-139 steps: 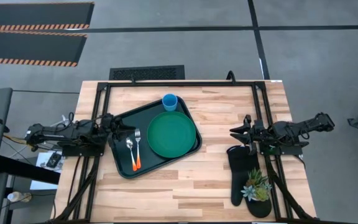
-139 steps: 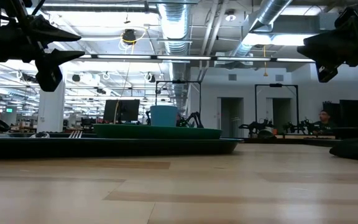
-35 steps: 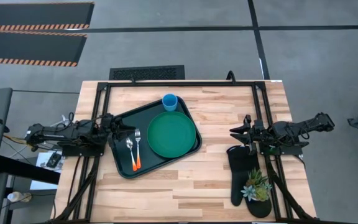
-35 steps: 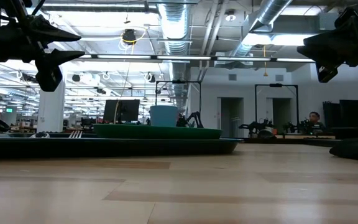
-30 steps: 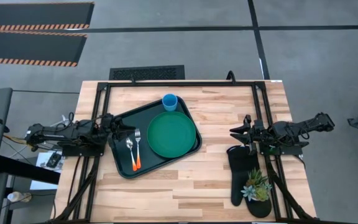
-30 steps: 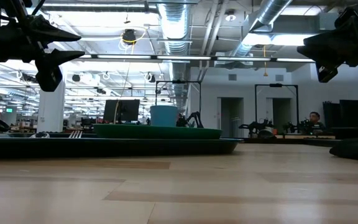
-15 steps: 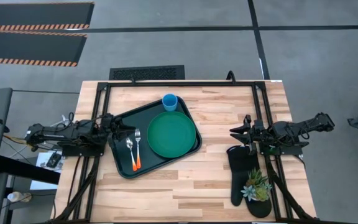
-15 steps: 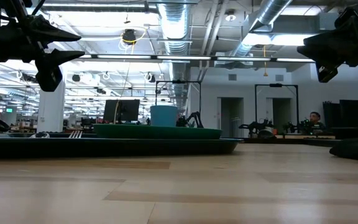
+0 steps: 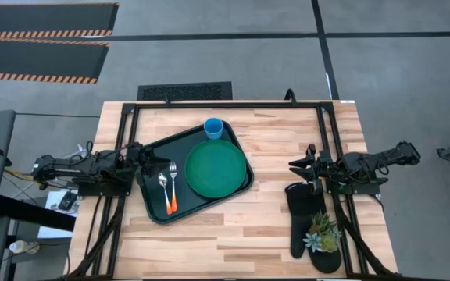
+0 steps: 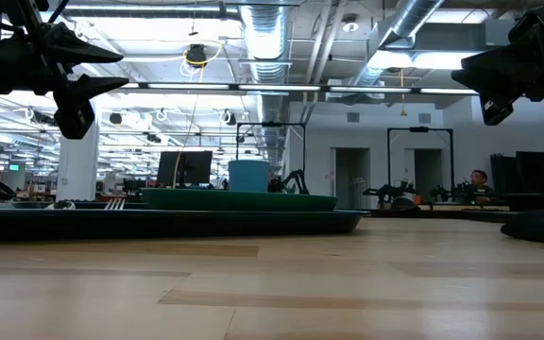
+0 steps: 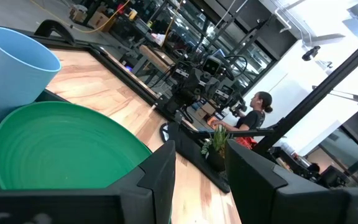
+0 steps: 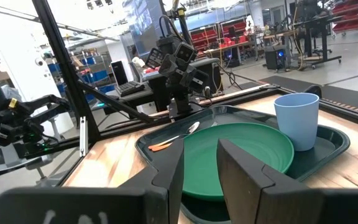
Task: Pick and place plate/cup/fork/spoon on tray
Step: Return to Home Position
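Observation:
The dark tray (image 9: pixel 187 208) lies on the left half of the table. On it rest the green plate (image 9: pixel 216 168), the light blue cup (image 9: pixel 214 127) at its far corner, and the orange-handled fork (image 9: pixel 172 191) beside the spoon (image 9: pixel 163 186). My left gripper (image 9: pixel 151 165) hovers open at the tray's left edge, above the table, pointing level toward the right. My right gripper (image 9: pixel 297 166) hovers open over the table's right side, pointing level at the tray. Nothing sits between either pair of fingers (image 11: pixel 160 180) (image 12: pixel 169 168).
A black oven mitt (image 9: pixel 303 218) lies at the near right, with a small potted plant (image 9: pixel 323 232) on its near end. Bare wood stretches between the tray and the mitt. A black frame (image 9: pixel 233 105) runs along the table's far edge. A person sits far behind (image 10: pixel 480 181).

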### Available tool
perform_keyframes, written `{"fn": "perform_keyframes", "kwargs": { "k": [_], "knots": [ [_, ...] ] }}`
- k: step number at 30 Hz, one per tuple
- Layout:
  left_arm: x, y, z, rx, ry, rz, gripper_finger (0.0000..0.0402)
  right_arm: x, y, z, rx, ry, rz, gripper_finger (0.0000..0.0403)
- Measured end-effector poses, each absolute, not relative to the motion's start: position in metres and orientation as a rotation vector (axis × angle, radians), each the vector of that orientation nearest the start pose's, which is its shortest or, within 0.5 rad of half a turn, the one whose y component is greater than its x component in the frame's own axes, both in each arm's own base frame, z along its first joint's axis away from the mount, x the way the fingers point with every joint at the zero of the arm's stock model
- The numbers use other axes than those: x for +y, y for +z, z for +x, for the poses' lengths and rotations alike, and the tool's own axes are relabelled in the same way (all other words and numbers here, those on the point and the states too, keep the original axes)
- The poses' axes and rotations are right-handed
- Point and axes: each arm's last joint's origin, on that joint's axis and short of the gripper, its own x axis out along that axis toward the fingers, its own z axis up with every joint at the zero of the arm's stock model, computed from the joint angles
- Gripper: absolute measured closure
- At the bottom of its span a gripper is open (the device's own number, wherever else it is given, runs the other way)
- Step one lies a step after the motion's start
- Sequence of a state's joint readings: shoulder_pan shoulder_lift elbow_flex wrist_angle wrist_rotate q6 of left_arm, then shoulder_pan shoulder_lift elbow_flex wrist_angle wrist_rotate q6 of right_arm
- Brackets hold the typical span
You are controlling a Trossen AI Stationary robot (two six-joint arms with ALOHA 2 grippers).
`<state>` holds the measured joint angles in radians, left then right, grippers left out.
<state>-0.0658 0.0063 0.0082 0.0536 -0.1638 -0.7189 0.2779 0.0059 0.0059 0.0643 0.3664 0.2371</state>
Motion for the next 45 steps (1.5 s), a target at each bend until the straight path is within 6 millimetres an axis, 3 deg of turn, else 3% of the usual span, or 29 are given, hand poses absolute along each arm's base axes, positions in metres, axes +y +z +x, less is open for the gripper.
{"fn": "perform_keyframes", "kwargs": {
  "k": [45],
  "knots": [
    [-0.0022,0.1711,0.0966,-0.054,0.067,-0.723,0.0278,0.0162,0.1712,0.0947,-0.072,-0.081,0.257,0.0282]
  ]
}}
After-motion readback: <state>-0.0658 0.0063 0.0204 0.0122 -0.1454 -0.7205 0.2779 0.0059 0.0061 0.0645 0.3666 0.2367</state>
